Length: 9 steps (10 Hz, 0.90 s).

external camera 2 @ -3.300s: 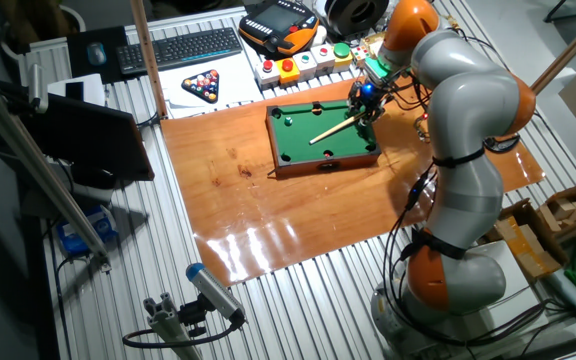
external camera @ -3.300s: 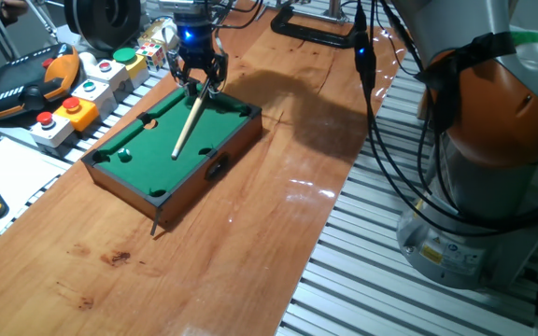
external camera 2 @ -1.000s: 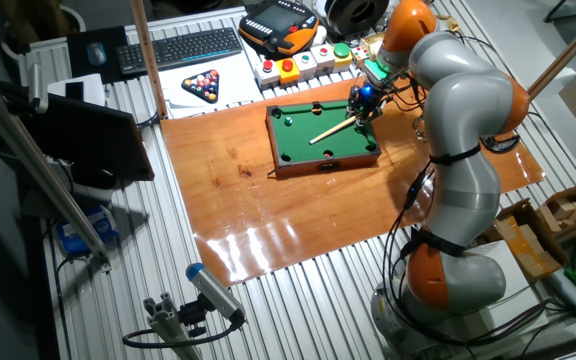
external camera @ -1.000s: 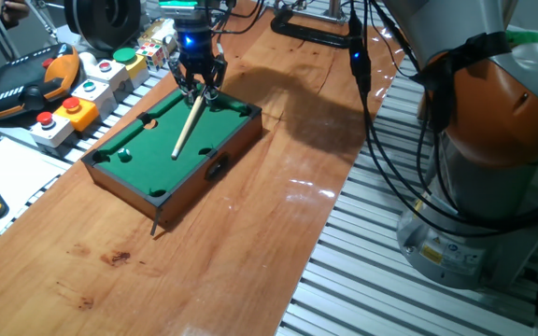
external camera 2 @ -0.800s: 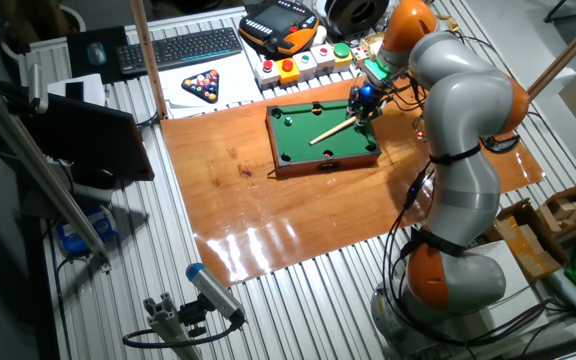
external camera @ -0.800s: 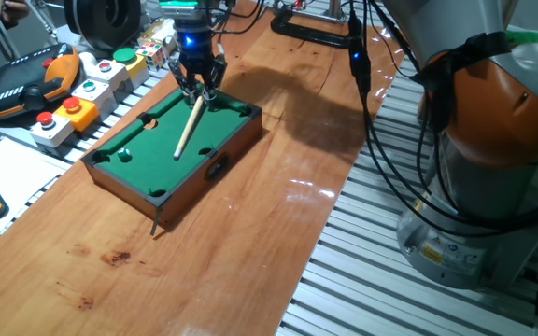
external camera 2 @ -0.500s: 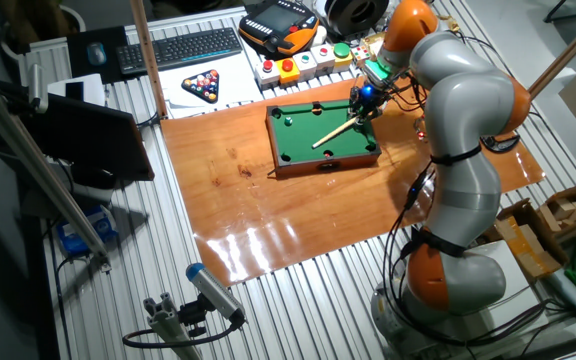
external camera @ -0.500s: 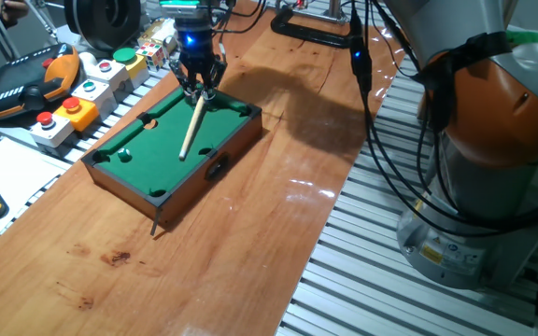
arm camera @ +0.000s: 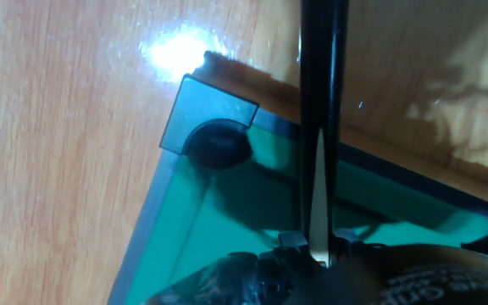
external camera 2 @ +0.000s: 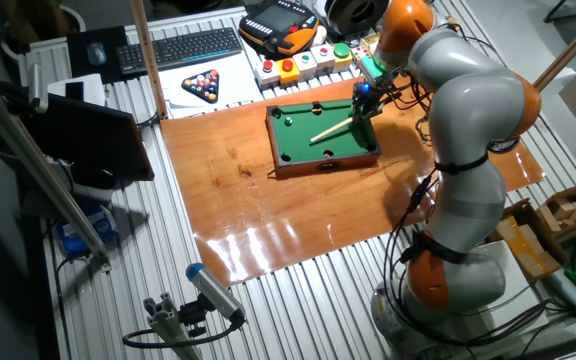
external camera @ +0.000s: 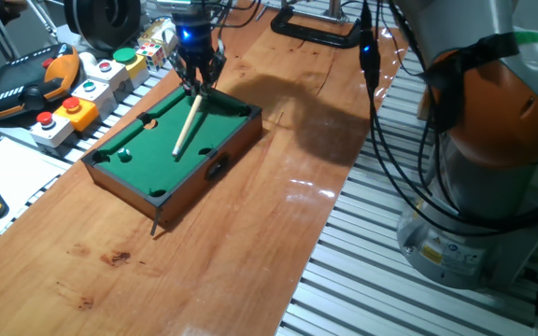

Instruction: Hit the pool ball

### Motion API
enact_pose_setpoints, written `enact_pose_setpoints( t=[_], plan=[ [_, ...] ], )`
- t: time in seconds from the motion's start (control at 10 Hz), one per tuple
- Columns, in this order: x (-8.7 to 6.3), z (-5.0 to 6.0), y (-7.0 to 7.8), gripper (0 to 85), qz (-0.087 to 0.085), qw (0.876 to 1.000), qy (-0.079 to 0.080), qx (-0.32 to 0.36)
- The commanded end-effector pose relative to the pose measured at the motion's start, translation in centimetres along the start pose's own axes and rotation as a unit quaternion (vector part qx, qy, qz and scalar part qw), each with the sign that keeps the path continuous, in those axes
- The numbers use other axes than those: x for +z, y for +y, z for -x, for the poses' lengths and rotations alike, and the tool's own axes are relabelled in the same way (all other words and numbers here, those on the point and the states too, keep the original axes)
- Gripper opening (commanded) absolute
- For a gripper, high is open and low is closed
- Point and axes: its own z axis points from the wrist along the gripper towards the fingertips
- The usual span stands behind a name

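A small pool table (external camera: pixel 129 182) with green felt stands on the wooden board; it also shows in the other fixed view (external camera 2: pixel 320 165). A small white ball (external camera 2: pixel 290 117) lies on the felt near the table's far end from the gripper, and shows in one fixed view (external camera: pixel 126 153) too. My gripper (external camera: pixel 197 82) is shut on the butt of a wooden cue (external camera: pixel 187 123), which slants down onto the felt with its tip around mid-table, apart from the ball. In the hand view the cue (arm camera: pixel 318 169) runs between the fingers above a corner pocket (arm camera: pixel 218 142). The ball is out of the hand view.
Button boxes (external camera: pixel 82 98) and an orange teach pendant (external camera: pixel 21 79) lie behind the table. A rack of coloured balls (external camera 2: pixel 206 85) and a keyboard (external camera 2: pixel 183 48) lie beyond. A black clamp (external camera: pixel 311 23) and hanging cables (external camera: pixel 372 84) are near the arm.
My gripper closed on the cue's butt and has lifted it a little, so the cue slants more steeply. The cue's tip has shifted slightly on the felt. The ball has not moved.
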Motion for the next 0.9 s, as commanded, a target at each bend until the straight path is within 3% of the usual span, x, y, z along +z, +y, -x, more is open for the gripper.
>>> enact_pose_setpoints(
  t=[0.0, 0.4, 0.8],
  plan=[
    [-0.3, -0.1, -0.2, 1.0, 0.003, 1.0, 0.0, 0.029],
    [-1.8, -1.4, -1.0, 1.0, -0.001, 0.997, -0.005, 0.083],
    [-2.8, -2.7, -1.7, 1.0, 0.011, 0.991, -0.022, 0.133]
  ],
)
